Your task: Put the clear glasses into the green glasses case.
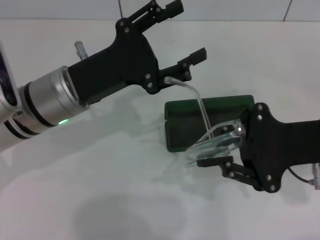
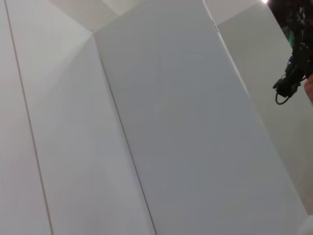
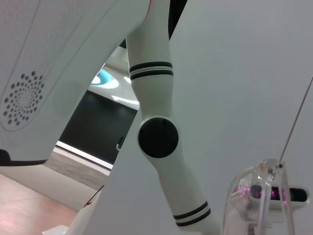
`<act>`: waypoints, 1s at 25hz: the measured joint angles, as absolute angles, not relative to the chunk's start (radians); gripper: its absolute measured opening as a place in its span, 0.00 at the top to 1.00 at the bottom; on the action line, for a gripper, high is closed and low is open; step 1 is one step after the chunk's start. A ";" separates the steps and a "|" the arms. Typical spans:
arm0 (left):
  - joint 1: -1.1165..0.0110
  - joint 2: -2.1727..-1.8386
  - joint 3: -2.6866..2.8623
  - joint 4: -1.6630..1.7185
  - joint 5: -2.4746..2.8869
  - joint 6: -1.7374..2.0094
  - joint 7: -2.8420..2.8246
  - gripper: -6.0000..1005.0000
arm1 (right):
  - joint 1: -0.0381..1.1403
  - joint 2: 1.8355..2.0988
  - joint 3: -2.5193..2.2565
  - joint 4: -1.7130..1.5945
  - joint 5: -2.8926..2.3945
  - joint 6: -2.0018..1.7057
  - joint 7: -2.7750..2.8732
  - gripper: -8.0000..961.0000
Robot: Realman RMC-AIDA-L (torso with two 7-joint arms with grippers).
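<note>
Placement is under way: my right gripper (image 1: 220,150) clamps the glasses (image 1: 212,142) well above the open case (image 1: 200,107) on the table (image 1: 100,190). My left gripper (image 1: 187,35) hangs open nearby. Next I should lower them level into the lining.

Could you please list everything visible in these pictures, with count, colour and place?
clear glasses: one, transparent and colourless, held above the front edge of the open case, one arm sticking up toward the left hand.
green glasses case: one, dark green, lying open on the table right of centre, lid tilted back.
table: one, white, under everything.
tiled wall: white, behind the table.
left hand: one, black, open, raised above and behind the case.
right hand: one, black, shut on the glasses' lens, above the case's front right.
</note>
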State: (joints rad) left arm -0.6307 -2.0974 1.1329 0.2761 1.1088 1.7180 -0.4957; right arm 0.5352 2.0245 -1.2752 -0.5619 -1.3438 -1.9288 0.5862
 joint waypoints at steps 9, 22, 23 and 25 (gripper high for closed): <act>-0.643 -2.100 1.137 0.278 1.116 1.718 -0.495 0.21 | 0.570 2.028 -1.322 -0.530 -1.334 -1.848 0.586 0.84; -0.643 -2.100 1.138 0.273 1.119 1.720 -0.495 0.21 | 0.572 2.028 -1.352 -0.526 -1.279 -1.768 0.589 0.84; -0.642 -2.100 1.138 0.272 1.119 1.720 -0.495 0.21 | 0.572 2.028 -1.352 -0.526 -1.278 -1.764 0.590 0.84; -0.640 -2.100 1.138 0.272 1.120 1.721 -0.495 0.21 | 0.572 2.028 -1.352 -0.526 -1.272 -1.753 0.592 0.84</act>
